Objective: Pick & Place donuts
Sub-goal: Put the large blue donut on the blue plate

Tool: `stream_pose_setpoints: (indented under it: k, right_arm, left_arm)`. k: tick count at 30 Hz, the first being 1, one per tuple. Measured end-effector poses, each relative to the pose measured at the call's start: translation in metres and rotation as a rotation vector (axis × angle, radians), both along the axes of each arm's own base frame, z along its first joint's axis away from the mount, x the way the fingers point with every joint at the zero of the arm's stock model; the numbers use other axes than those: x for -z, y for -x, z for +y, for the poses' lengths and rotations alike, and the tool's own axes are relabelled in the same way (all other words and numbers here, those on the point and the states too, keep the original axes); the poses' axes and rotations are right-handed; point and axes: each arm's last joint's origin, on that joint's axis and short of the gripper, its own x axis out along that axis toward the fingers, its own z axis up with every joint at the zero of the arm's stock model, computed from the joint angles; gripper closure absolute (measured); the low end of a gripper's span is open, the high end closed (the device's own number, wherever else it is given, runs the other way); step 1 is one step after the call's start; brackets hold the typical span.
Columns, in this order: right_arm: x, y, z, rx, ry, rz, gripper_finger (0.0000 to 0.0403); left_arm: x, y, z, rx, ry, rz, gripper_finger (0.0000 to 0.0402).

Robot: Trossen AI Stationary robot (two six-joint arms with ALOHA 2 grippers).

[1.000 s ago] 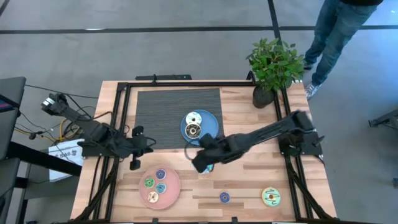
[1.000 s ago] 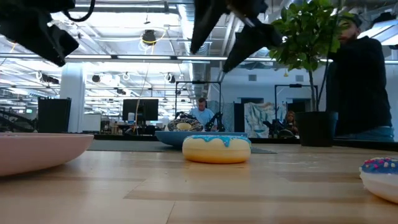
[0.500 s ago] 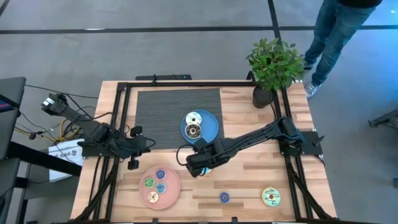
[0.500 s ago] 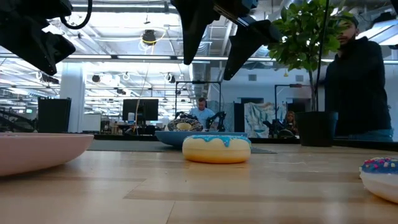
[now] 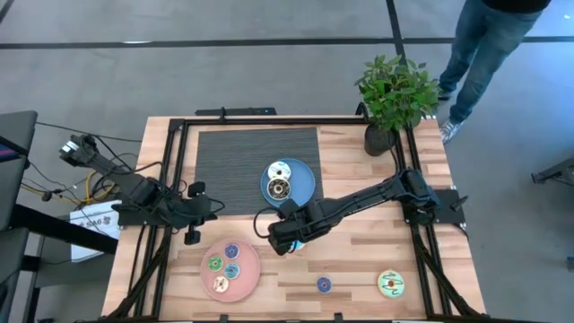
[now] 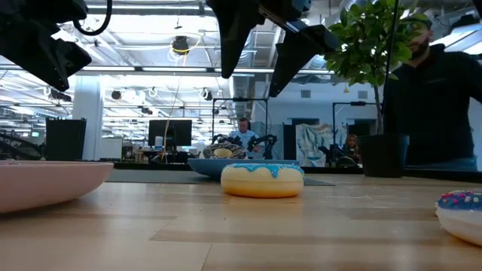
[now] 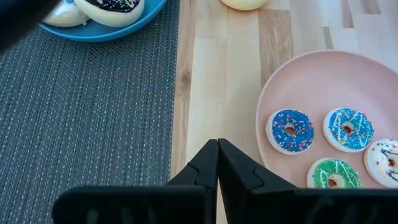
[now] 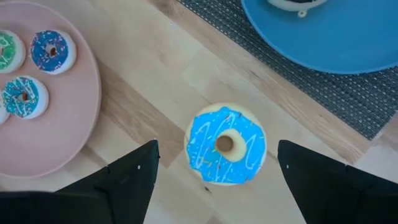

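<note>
In the high view, the teal donut (image 8: 225,145) is hidden beneath the right gripper (image 5: 285,239) at centre; the right wrist view shows it untouched between widely spread fingers. The left gripper (image 7: 217,163), pressed shut, is held behind the pink plate (image 5: 256,280). Bare wood surrounds the donut.

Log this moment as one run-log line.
right gripper: open, above blue-iced donut on bare wood | left gripper: shut, idle by pink plate | stage: pre-grasp
</note>
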Motion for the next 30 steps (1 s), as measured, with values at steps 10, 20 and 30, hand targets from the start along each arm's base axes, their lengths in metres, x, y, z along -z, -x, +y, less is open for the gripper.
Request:
stream_pose_setpoints:
  k: [10, 20, 30]
  right_arm:
    - [0.000, -0.002, -0.005, 0.005, 0.002, 0.000, 0.0086]
    - [0.000, -0.003, -0.008, 0.049, -0.017, -0.006, 0.0086]
    - [0.020, 0.006, -0.004, 0.042, -0.096, 0.105, 0.0086]
  left_arm:
    - [0.000, 0.000, 0.000, 0.000, 0.000, 0.000, 0.0401]
    - [0.000, 0.000, 0.000, 0.000, 0.000, 0.000, 0.0401]
    - [0.000, 0.000, 0.000, -0.044, 0.054, 0.003, 0.0401]
